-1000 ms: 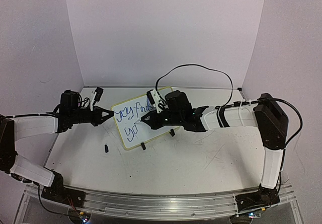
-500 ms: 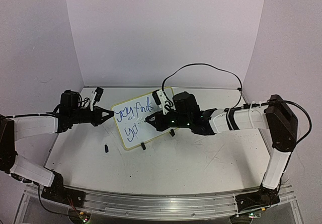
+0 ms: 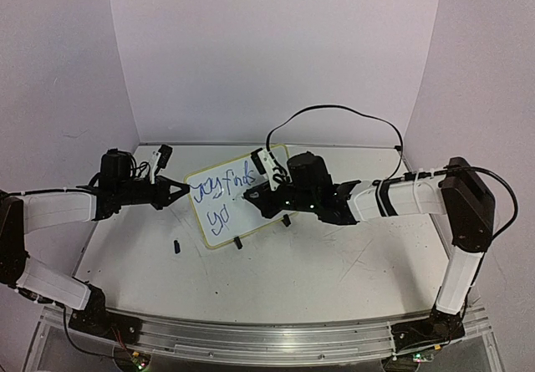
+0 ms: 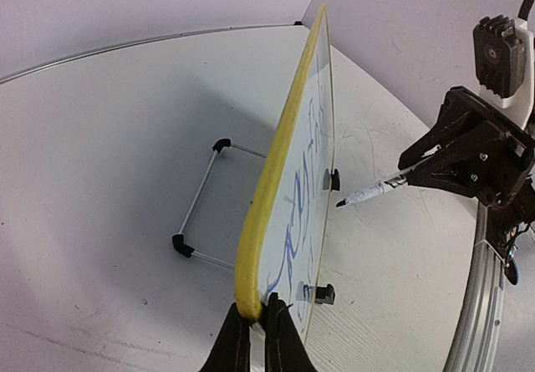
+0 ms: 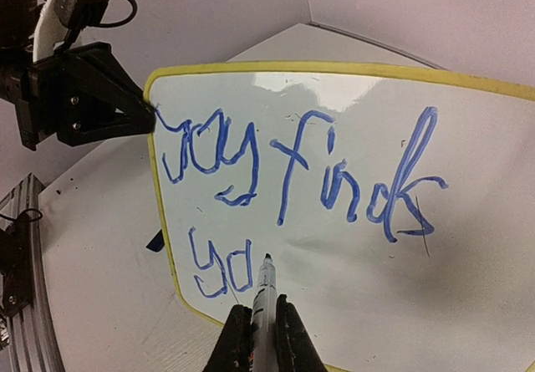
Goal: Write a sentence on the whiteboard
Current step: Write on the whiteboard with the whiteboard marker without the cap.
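Scene from above and from both wrists, in descending order of size. The table (image 3: 334, 280) carries the whole set-up, with the two arms reaching in from its near edge. The whiteboard (image 3: 219, 207) stands left of centre between the grippers, propped at a backward lean on a wire stand (image 4: 201, 213) and two black clip feet (image 4: 322, 293). Its face reads "joy finds" in blue on the upper line and "yo" on the lower line.

The left gripper (image 4: 257, 318) is clenched on the board's yellow frame at its left edge and steadies it. The right gripper (image 5: 261, 313) is clamped round a marker (image 5: 266, 284), whose tip points at the board just right of "yo". Whether the tip touches the surface cannot be told. A small dark piece, possibly the cap (image 3: 177, 246), lies on the table near the board's lower left corner.

Judged risks:
- The sentence looks unfinished, so further strokes are needed.
- Too much pressure from the marker could tip the leaning board back or pivot it about the single narrow left-hand pinch, distorting the letters.
- That pinch may slip off the thin frame.
- A marker that twists between the fingers would lose contact.
- A low wrist could smear fresh ink.
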You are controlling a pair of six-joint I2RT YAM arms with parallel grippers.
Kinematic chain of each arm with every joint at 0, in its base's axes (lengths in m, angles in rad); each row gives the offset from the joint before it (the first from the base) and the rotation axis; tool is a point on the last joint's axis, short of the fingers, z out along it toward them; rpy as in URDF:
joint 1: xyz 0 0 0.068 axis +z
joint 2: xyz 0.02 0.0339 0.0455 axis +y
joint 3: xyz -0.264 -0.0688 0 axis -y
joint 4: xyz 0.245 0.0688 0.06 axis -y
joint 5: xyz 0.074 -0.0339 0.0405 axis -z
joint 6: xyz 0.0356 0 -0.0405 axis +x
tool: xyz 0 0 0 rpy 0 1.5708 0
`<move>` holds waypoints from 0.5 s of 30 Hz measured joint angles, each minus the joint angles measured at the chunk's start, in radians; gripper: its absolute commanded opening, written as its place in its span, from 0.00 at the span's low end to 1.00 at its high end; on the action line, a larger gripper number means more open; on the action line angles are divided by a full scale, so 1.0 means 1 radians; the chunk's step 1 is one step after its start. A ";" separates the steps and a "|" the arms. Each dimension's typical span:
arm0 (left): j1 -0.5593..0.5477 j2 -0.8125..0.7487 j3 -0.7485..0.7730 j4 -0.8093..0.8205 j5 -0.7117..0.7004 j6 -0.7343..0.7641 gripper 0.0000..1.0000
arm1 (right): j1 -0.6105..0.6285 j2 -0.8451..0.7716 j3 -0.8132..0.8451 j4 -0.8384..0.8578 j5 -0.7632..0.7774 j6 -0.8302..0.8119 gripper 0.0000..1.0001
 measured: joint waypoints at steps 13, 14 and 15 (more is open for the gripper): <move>-0.001 0.000 0.000 0.000 -0.003 0.000 0.00 | 0.007 0.005 0.037 -0.063 -0.035 -0.013 0.00; -0.001 0.000 0.000 0.000 -0.003 0.000 0.00 | 0.010 0.010 0.048 -0.069 -0.037 -0.013 0.00; -0.001 0.000 0.000 0.000 -0.003 0.000 0.00 | 0.011 0.015 0.060 -0.072 -0.039 -0.013 0.00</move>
